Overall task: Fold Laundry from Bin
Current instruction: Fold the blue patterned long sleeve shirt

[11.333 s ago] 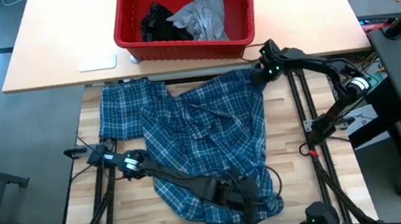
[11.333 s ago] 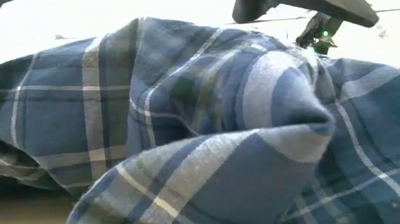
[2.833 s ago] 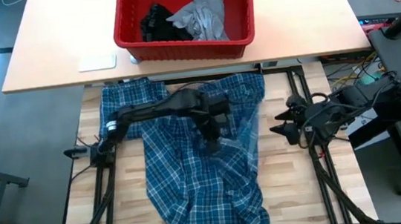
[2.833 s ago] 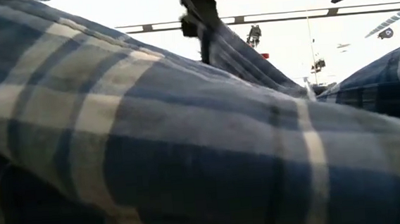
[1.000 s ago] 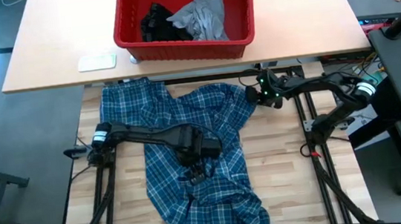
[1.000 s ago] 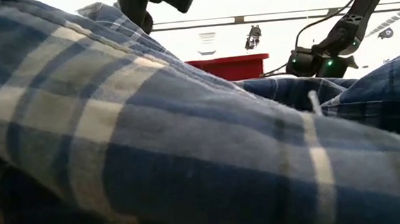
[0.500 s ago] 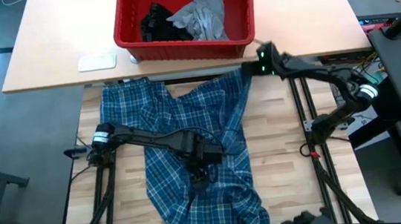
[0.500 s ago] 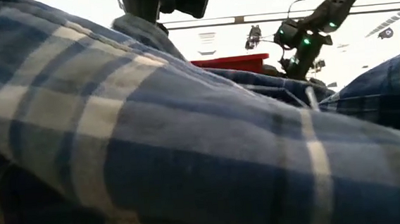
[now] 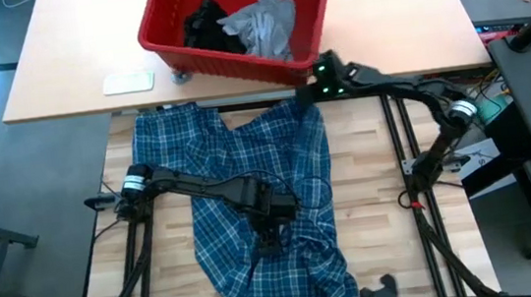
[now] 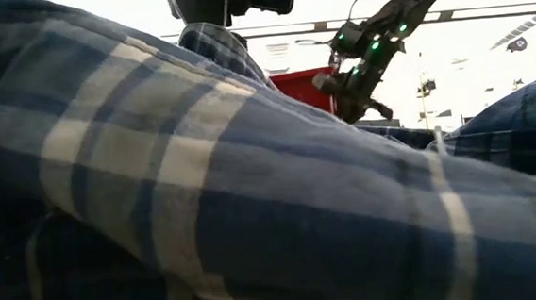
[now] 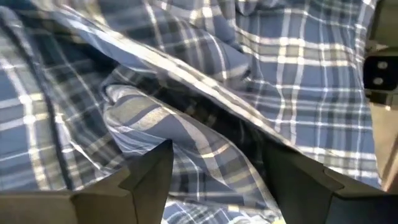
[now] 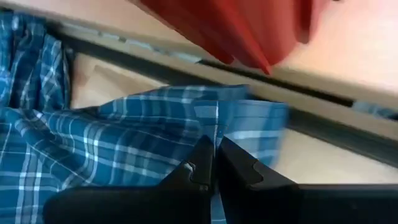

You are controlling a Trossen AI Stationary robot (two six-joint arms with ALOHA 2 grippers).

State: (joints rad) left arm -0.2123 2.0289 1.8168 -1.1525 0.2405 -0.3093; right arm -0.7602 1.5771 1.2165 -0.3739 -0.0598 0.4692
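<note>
The blue-and-white plaid shirt [image 9: 251, 199] lies rumpled across the near table. The red bin [image 9: 236, 58] stands askew on the far table and holds a grey T-shirt [image 9: 262, 25] and a black garment [image 9: 205, 28]. My right gripper [image 9: 320, 78] hangs by the bin's near right corner, shut on the shirt's far right edge. My left gripper [image 9: 270, 235] points down over the shirt's middle, open. Its fingers [image 11: 149, 168] stand on either side of a raised fold [image 11: 186, 143]; I cannot tell whether they touch it. My right gripper [image 12: 216, 152] pinches the shirt's far right edge [image 12: 216, 124] between its two shut fingers. It comes slanting down from the table's far right. That edge is lifted off the table, and the cloth runs down from the grip to the rest of the shirt [image 12: 93, 155].
A flat white object [image 9: 128, 81] lies on the far table, left of the bin. A dark gap with rails [image 9: 393, 135] runs between the two tables and along the near table's sides. Bare wood [image 9: 372, 216] shows to the right of the shirt.
My right gripper has risen and gone toward the far edge and left, up to the bin's near right corner. The shirt's far right part has come up and inward with it. The bin has turned about on the far table. My left gripper has kept about the same height over the shirt's middle.
</note>
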